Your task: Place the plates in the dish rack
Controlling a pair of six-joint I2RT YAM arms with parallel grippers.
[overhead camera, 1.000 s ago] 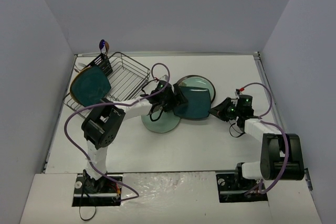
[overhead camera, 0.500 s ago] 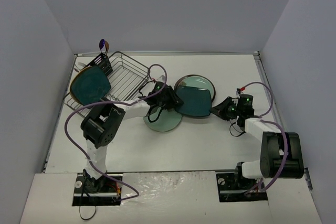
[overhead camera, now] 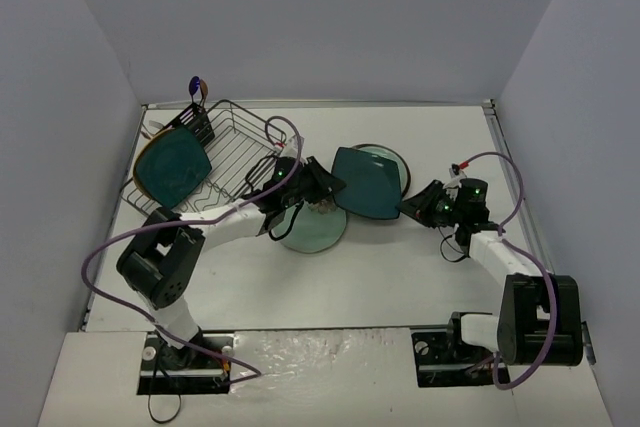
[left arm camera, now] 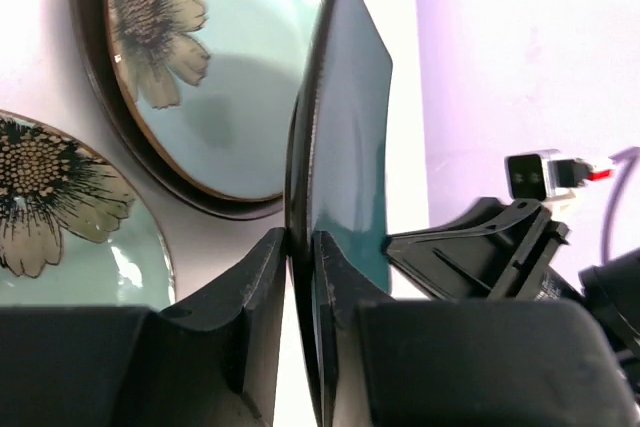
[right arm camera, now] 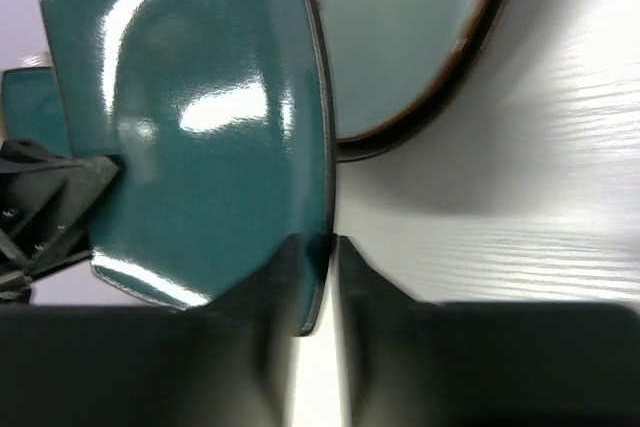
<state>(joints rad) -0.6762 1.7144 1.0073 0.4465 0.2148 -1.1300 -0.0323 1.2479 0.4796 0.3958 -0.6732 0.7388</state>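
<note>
A rounded-square teal plate [overhead camera: 365,182] [left arm camera: 350,127] [right arm camera: 190,117] is held tilted on edge above the table between both arms. My left gripper [overhead camera: 322,185] [left arm camera: 300,237] is shut on its left rim. My right gripper [overhead camera: 408,205] [right arm camera: 318,242] straddles the opposite rim, open, with a thin gap showing beside one finger. Under and behind it lies a round dark-rimmed plate [overhead camera: 388,156] [left arm camera: 200,67] [right arm camera: 410,37] with a flower. A pale green flower plate [overhead camera: 312,230] [left arm camera: 60,217] lies below my left gripper. The wire dish rack [overhead camera: 245,142] stands at the back left and holds another teal plate [overhead camera: 172,165].
The black cutlery basket [overhead camera: 197,122] sits at the rack's far left corner with a utensil sticking up. Grey walls close in the white table on the left, back and right. Purple cables loop off both arms.
My left gripper has shut on the teal plate's left rim. The plate has tipped up and shifted slightly back. My right gripper's jaws have loosened from shut to a little open.
</note>
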